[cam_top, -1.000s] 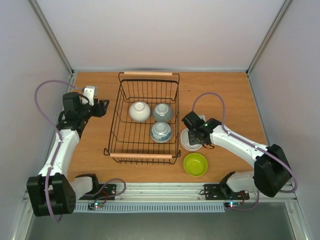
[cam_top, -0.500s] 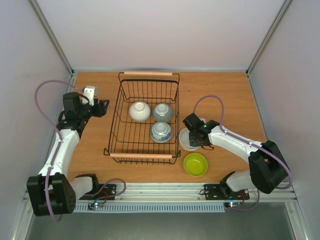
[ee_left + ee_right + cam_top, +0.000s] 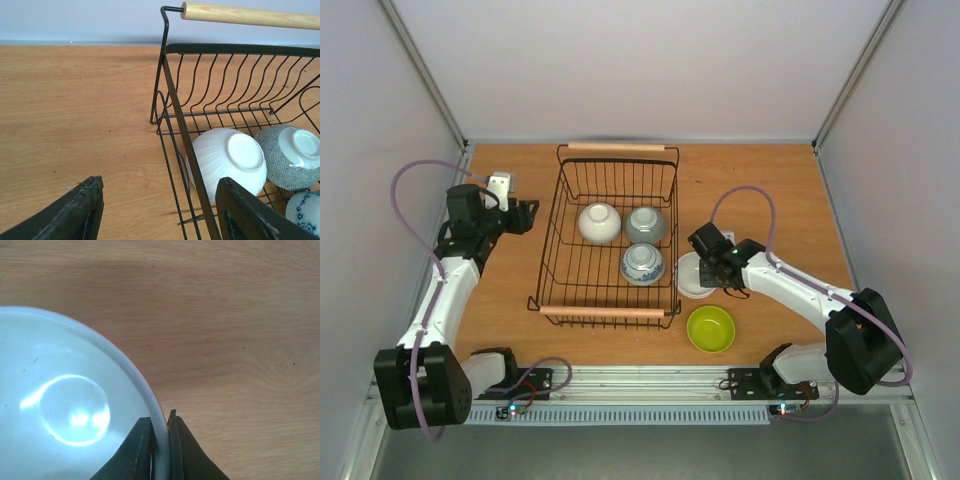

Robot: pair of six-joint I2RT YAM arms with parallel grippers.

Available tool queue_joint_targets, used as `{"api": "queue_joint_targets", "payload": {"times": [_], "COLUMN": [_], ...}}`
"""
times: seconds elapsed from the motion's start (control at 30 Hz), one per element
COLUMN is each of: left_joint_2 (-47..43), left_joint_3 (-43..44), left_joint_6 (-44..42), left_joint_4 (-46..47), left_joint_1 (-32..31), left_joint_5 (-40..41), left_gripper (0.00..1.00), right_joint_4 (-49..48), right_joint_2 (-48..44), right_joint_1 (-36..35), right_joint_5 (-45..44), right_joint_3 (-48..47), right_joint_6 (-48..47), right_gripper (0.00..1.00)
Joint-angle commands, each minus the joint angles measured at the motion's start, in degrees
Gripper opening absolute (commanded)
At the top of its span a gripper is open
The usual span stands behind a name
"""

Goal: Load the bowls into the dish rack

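The black wire dish rack (image 3: 548, 262) with wooden handles stands mid-table and holds three upturned bowls: a white one (image 3: 599, 222), a grey patterned one (image 3: 645, 224) and a blue-and-white one (image 3: 642, 263). Right of the rack lies an upright white bowl (image 3: 693, 276) with an orange edge under its rim. My right gripper (image 3: 712, 271) is shut on that bowl's rim (image 3: 159, 432), one finger inside, one outside. A lime green bowl (image 3: 711, 329) sits nearer the front. My left gripper (image 3: 527, 216) hangs open left of the rack, empty; its view shows the white bowl (image 3: 227, 161) through the rack wires (image 3: 176, 107).
Grey walls close the table (image 3: 770, 190) on the left, back and right. The arm bases and a rail run along the near edge. A purple cable loops above each arm.
My right gripper has closed from open onto the rim of the white bowl beside the rack. The left arm has not moved.
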State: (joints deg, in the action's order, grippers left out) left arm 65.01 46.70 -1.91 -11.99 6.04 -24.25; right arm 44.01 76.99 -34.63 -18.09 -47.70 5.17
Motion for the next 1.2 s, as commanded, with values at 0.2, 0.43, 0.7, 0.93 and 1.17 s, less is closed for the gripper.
{"api": "queue_joint_targets", "payload": {"times": [0.2, 0.43, 0.7, 0.93, 1.17], "left_joint_2": [0.99, 0.67, -2.21, -1.76, -0.18], "left_joint_3": [-0.03, 0.06, -0.32, 0.29, 2.39], "left_joint_6": [0.07, 0.33, -0.68, -4.42, -8.98], "left_joint_4": [3.31, 3.19, 2.09, -1.54, -7.39], "left_joint_1": [0.11, 0.09, 0.10, -1.02, -4.68], "left_joint_5": [-0.95, -2.05, -10.55, -25.98, -25.99], "left_gripper": [0.63, 0.63, 0.63, 0.63, 0.62], "right_joint_4": [6.22, 11.42, 9.35, 4.95, 7.28], "right_joint_2": [-6.45, -12.44, -13.00, -1.88, 14.91], "right_joint_1": [0.18, 0.18, 0.09, -6.87, -16.23], "right_joint_5": [-5.04, -13.19, -11.97, -11.73, -18.03], "right_joint_3": [-0.66, -9.05, -22.43, -31.44, -47.84], "right_joint_6": [0.00, -1.02, -6.69, -8.39, -13.07], "right_gripper": [0.01, 0.01, 0.01, 0.01, 0.01]}}
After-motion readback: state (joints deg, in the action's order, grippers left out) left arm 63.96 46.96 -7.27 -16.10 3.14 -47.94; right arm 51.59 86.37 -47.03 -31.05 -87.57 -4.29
